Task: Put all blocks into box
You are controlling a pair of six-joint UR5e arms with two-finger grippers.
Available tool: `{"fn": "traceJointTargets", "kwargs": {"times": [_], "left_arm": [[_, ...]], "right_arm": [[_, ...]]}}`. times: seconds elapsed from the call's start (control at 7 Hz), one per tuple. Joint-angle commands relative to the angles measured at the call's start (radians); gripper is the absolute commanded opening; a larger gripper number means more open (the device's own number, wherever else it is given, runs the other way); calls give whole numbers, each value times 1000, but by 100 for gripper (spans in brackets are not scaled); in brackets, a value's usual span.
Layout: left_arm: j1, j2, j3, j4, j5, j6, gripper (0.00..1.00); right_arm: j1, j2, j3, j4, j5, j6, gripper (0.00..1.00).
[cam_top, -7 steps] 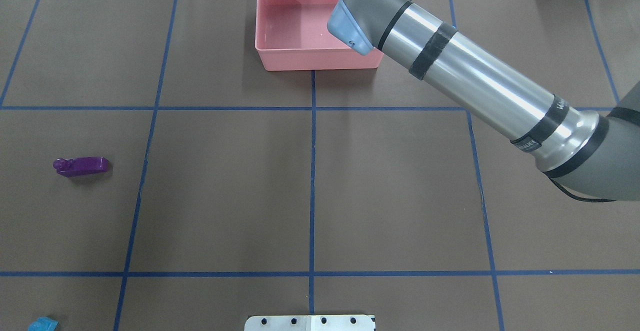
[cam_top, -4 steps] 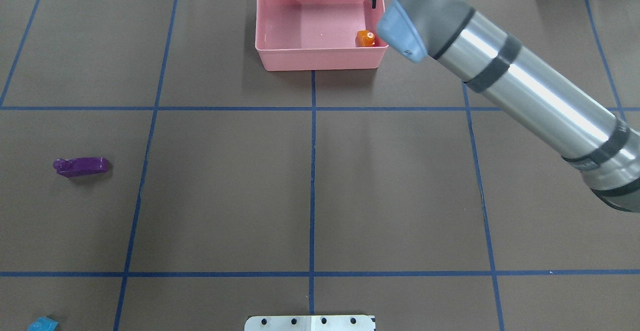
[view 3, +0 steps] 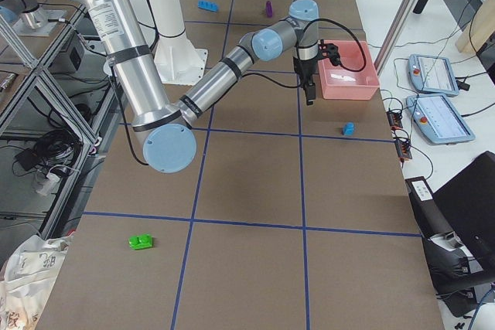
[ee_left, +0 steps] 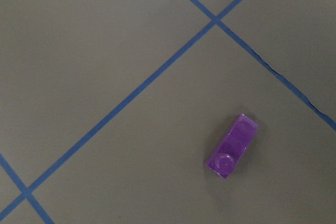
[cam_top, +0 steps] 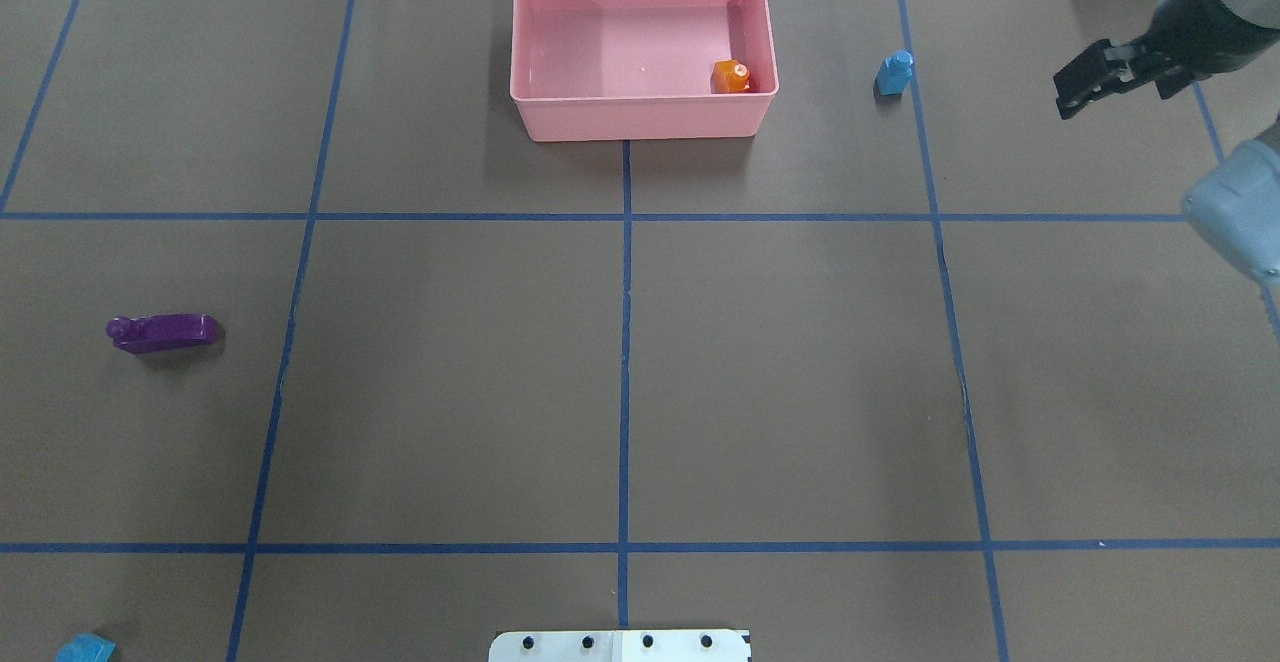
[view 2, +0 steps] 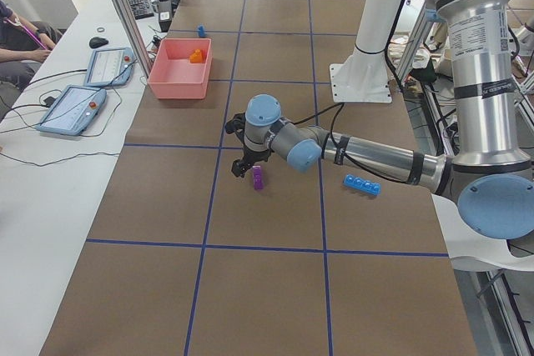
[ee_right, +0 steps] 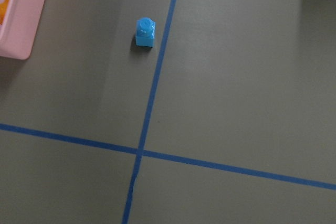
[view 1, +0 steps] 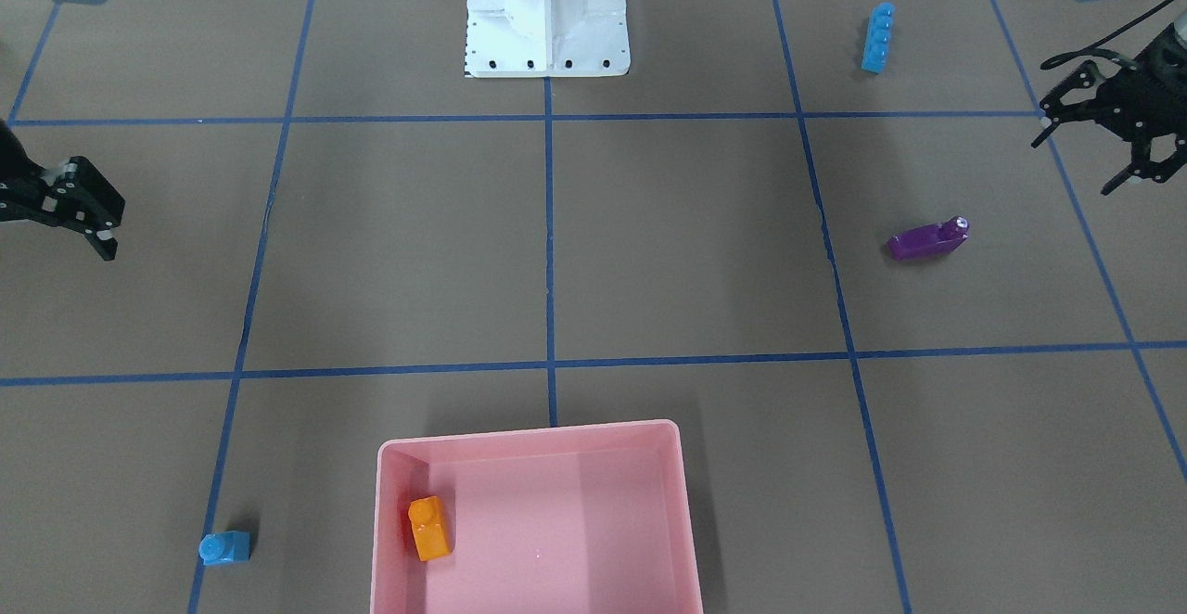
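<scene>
1. Box [cam_top: 640, 122]: pink, open top, on the desk [cam_top: 800, 372] at the edge far from the robot, about mid-width.
2. Orange block [cam_top: 731, 77]: inside the box, on its floor, in the corner toward the robot and its right. It lies close against the walls.
3. Small blue block [cam_top: 894, 73]: on the desk near the box, off its right side, stud up.
4. Purple block [cam_top: 163, 332]: stud up, well apart from the box, toward the robot and far to the left.
5. Long blue block [view 1: 877, 37]: farther from the box than the purple one, same side, closer to the robot.
6. Green block [view 3: 141, 242]: very far from the box, out at the desk's right end.
7. Right tool [cam_top: 1080, 87]: in the air to the right of the box, beyond the small blue block. It carries nothing; finger spread cannot be told.
8. Left tool [view 1: 1076, 164]: far left of the box, above the desk, fingers spread wide, empty.
9. Blue tape lines [cam_top: 624, 362] cross the desk; one runs up to the box's near wall.
</scene>
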Motion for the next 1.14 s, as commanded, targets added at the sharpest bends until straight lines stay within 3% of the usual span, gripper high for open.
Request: {"fn": "traceJointTargets", "kwargs": {"times": [0.0, 0.57, 1.0], "left_arm": [[173, -38, 57, -8, 125, 3, 100], [211, -162, 244, -32, 127, 7, 100], [220, -178, 271, -48, 113, 6, 100]], "right_arm": [[17, -79, 62, 3, 4, -38, 100], [16, -79, 63, 7, 3, -38, 100], [14, -73, 62, 7, 3, -38, 100]]}}
